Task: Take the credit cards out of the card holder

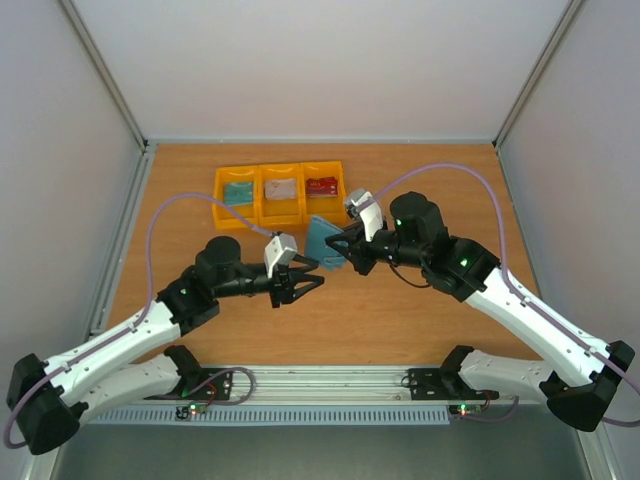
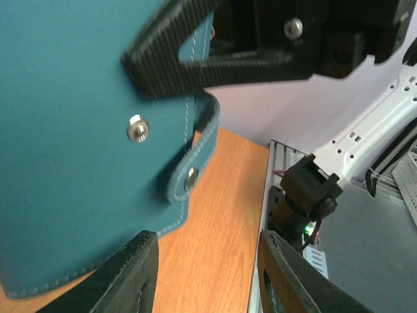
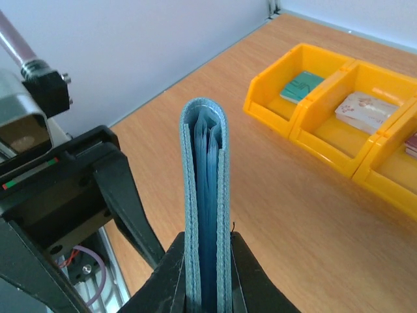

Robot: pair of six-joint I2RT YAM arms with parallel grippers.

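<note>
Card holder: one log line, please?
card holder: aloft | right end effector: shut on it | left end effector: open | credit cards: in yellow bins

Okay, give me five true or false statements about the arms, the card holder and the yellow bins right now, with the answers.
1. The right claw is clamped on the card holder. True.
2. The card holder lies flat on the table. False: it is held up edge-on in the right claw.
3. Each of the three yellow bins has a card in it. True.
4. The left claw grips the red card. False: its fingers stand apart on nothing, and the red card sits in the right-hand bin.
5. The teal card is in the middle bin. False: it is in the left-hand bin; the whitish card is in the middle one.
</note>
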